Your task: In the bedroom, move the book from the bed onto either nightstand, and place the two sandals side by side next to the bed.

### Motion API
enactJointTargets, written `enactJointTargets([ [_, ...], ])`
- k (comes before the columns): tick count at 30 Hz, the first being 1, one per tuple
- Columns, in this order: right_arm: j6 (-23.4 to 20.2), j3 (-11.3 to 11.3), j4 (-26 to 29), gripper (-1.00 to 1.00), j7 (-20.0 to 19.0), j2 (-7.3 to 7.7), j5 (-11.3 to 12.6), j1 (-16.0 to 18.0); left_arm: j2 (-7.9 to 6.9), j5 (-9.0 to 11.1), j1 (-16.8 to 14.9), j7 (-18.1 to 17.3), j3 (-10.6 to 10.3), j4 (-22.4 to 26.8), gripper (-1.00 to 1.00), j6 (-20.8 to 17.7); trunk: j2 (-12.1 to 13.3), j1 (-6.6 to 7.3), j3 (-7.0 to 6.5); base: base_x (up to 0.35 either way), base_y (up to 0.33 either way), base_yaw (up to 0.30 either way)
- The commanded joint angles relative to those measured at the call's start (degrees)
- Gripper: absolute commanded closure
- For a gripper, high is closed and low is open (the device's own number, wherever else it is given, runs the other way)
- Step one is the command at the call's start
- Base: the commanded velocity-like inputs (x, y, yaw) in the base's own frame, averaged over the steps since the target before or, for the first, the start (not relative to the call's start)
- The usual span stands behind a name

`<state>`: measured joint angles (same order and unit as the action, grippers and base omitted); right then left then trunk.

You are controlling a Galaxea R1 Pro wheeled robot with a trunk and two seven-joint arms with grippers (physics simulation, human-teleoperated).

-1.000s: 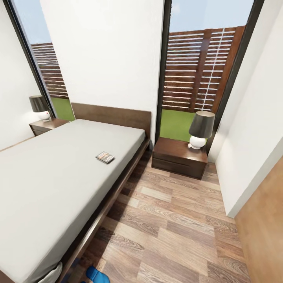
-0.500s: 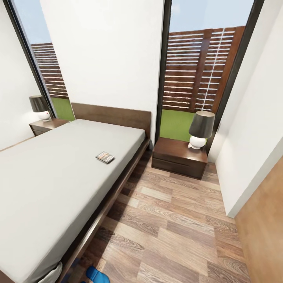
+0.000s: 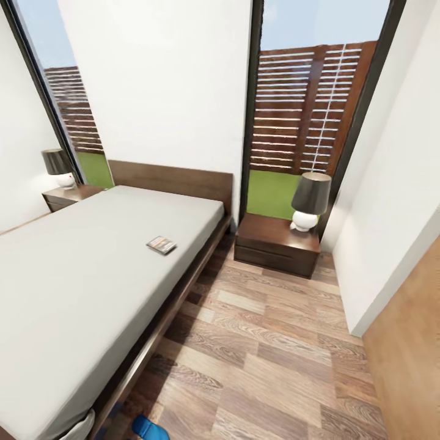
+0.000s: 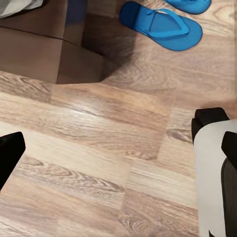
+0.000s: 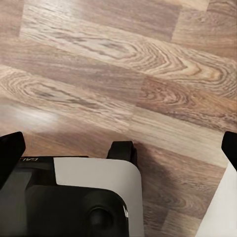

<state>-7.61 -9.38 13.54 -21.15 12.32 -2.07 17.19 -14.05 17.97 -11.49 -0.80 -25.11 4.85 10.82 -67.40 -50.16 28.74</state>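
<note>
Left claw (image 4: 118, 143) well apart from sandals (image 4: 160, 24)

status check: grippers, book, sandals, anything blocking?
Both grippers empty, hanging over bare floor. Book on bed, untouched. Sandals on floor by bed frame. Near nightstand holds a lamp; path open.

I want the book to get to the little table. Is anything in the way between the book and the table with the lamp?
Nothing visible blocks it. The small dark paperback book lies on the pale-grey mattress; bare wood-plank floor separates the bed from the dark reddish-brown nightstand, whose lamp leaves free top.
</note>
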Motion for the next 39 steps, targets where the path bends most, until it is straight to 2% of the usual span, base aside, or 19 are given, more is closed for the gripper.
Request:
enactJointTargets([
  [1, -0.4, -0.4, 0.1, -1.0, -0.7, -0.06, -0.2, 0.0, 0.0, 0.6, 0.0, -0.1, -0.5, 0.0, -1.0, 0.2, 0.0, 0.0, 0.05, 0.0, 0.0, -0.16],
  [11, -0.3, -0.2, 0.1, -1.0, -1.8, -0.25, -0.4, 0.0, 0.1, 0.6, 0.0, -0.1, -0.7, 0.0, -1.0, 0.2, 0.0, 0.0, 0.05, 0.0, 0.0, -0.235],
  [39, -0.3, 0.2, -0.2, -1.0, -1.7, -0.37, -0.6, 0.0, 0.51, 0.6, 0.0, -0.1, -0.7, 0.1, -1.0, 0.2, 0.0, 0.0, 0.48, 0.0, 0.0, -0.278],
])
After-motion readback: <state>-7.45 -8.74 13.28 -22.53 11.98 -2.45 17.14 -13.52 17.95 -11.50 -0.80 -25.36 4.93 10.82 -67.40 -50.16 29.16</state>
